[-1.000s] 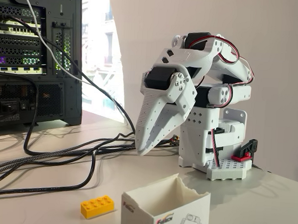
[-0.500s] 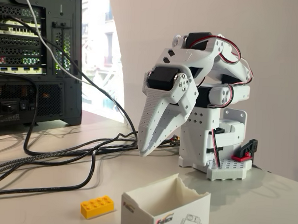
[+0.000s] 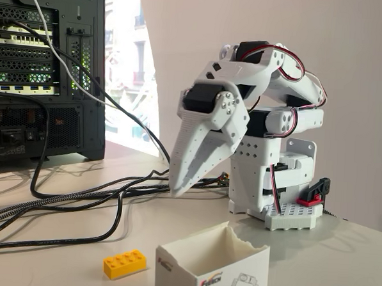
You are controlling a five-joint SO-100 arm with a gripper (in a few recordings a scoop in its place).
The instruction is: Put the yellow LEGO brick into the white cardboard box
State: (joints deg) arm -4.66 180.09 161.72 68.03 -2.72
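The yellow LEGO brick [image 3: 125,263] lies flat on the table [image 3: 338,259], studs up, at the near left, just beside the white cardboard box [image 3: 211,267] and apart from it by a narrow strip of tabletop. Its long axis runs left to right in the fixed view, with the right end tipped slightly toward the far side. The box stands upright with its torn top open.

The gripper [image 3: 178,188] hangs in the air, pointing down and a little left, its tip above the black cables [image 3: 79,198] and farther back than both brick and box. The fingers look pressed together or nearly so, and nothing is held between them.

From the tip, the brick lies nearer the camera, lower, and somewhat left. The pickup likely calls for the arm to reach forward and down, spread the fingers, and close across the brick's short sides.
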